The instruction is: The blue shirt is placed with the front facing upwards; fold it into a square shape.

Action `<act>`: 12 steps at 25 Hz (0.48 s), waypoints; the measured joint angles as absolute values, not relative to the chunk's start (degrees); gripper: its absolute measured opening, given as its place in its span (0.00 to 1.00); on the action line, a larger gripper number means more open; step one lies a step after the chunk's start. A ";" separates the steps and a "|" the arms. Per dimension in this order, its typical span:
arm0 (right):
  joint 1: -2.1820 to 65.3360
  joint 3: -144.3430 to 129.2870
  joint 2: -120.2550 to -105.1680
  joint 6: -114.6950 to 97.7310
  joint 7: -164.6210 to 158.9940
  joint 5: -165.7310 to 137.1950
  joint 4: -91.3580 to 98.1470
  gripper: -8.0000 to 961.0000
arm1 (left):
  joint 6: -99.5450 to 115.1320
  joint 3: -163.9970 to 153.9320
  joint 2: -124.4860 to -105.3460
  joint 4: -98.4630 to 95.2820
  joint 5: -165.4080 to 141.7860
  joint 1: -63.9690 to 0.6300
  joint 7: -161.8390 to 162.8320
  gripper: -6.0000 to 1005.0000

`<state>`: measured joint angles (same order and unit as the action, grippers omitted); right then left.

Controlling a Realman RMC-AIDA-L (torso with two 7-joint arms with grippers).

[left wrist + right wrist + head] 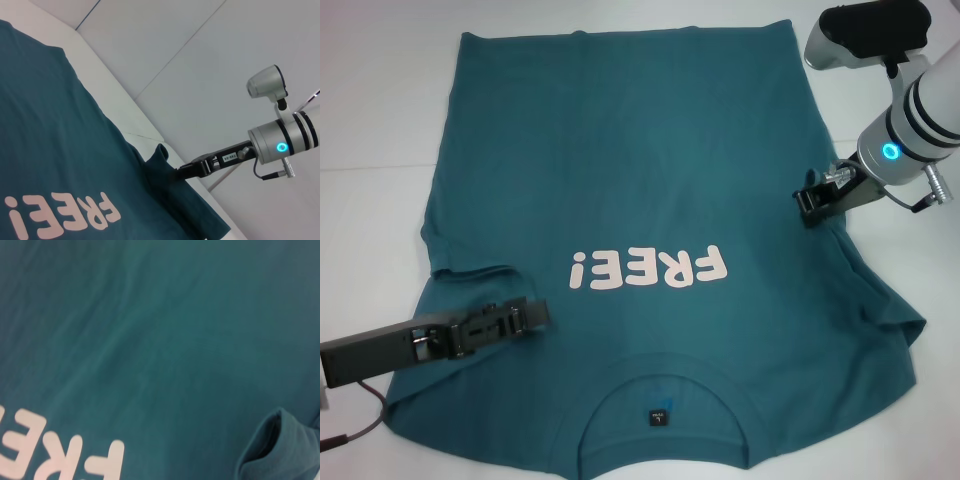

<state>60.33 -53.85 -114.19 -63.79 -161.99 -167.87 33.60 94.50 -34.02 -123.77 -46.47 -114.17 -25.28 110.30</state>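
Note:
The blue shirt (650,150) lies spread front-up on the white table (380,120). Its collar (670,385) is nearest me, and the pink "FREE!" print (650,270) reads upside down. My right gripper (810,207) is at the shirt's right edge, shut on a pinch of cloth. The left wrist view shows that pinch raised off the table at the right gripper (172,171), and the right wrist view shows it as a lifted fold (280,445). My left gripper (538,314) hovers above the shirt near the left sleeve, which is creased inward there.
Bare white table surrounds the shirt on the left, right and far sides. A cable (365,420) trails from the left arm at the near left corner. The shirt's right sleeve (895,320) bunches toward the table's right side.

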 joint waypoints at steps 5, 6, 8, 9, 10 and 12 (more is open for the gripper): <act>60.39 -53.58 -114.19 -62.51 -162.87 -167.87 33.44 0.03 | 94.23 -34.02 -123.75 -46.43 -114.17 -25.26 110.29 0.54; 60.39 -53.57 -114.19 -62.35 -162.99 -167.87 33.39 0.03 | 94.19 -34.02 -123.75 -46.42 -114.17 -25.22 110.27 0.54; 60.37 -53.69 -114.18 -61.95 -163.42 -167.87 33.34 0.03 | 94.17 -34.02 -123.75 -46.40 -114.17 -25.19 110.24 0.54; 60.35 -53.75 -114.17 -61.76 -163.58 -167.87 33.33 0.03 | 94.17 -34.03 -123.75 -46.40 -114.17 -25.18 110.22 0.54; 60.33 -53.74 -114.17 -61.51 -163.63 -167.87 33.26 0.03 | 94.17 -34.15 -123.75 -46.40 -114.17 -25.18 110.22 0.54; 60.28 -53.61 -114.17 -60.78 -163.71 -167.87 32.89 0.03 | 94.17 -34.31 -123.75 -46.40 -114.17 -25.20 110.21 0.54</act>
